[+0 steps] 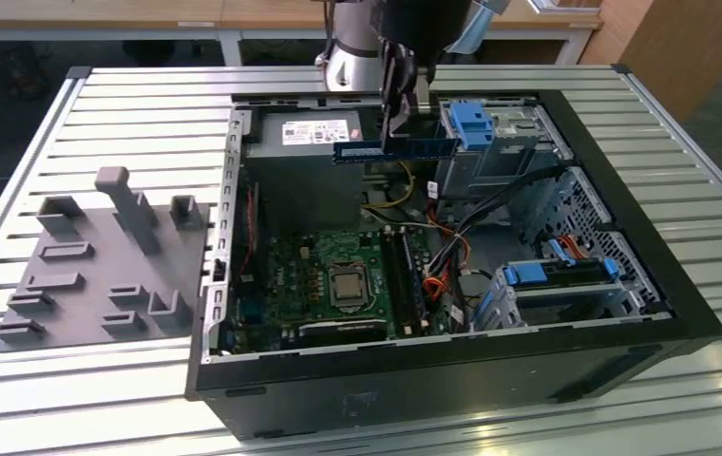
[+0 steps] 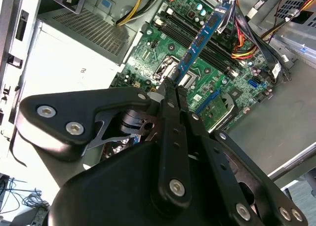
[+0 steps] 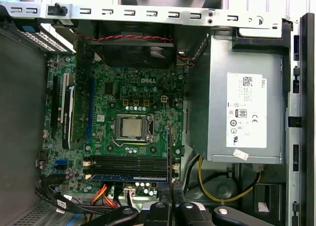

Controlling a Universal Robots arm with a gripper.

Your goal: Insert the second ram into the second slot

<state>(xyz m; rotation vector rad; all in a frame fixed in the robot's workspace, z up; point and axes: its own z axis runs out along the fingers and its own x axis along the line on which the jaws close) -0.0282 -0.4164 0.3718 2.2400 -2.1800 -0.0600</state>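
My gripper [image 1: 395, 133] hangs over the back of the open computer case [image 1: 665, 285], shut on the second ram [image 1: 427, 146], a thin blue stick held level above the case. In the second wrist view the fingers [image 2: 170, 107] pinch the middle of the ram [image 2: 200, 38], which reaches out over the green motherboard [image 2: 217, 93]. In the first wrist view the ram [image 3: 169, 147] appears edge-on beyond the gripper [image 3: 170, 189], lying crosswise to the black slots [image 3: 126, 163]. A blue stick [image 3: 131, 177] sits in one of those slots. The slots [image 1: 408, 275] lie well below the ram.
A grey power supply [image 3: 244, 107] fills the case corner beside the board, and the processor socket [image 3: 132, 127] sits mid-board. Blue drive-bay tabs [image 1: 473, 123] [image 1: 545, 275] and loose cables [image 1: 463, 218] crowd the exterior view's right. A grey fixture plate [image 1: 95, 256] with pegs lies outside the case.
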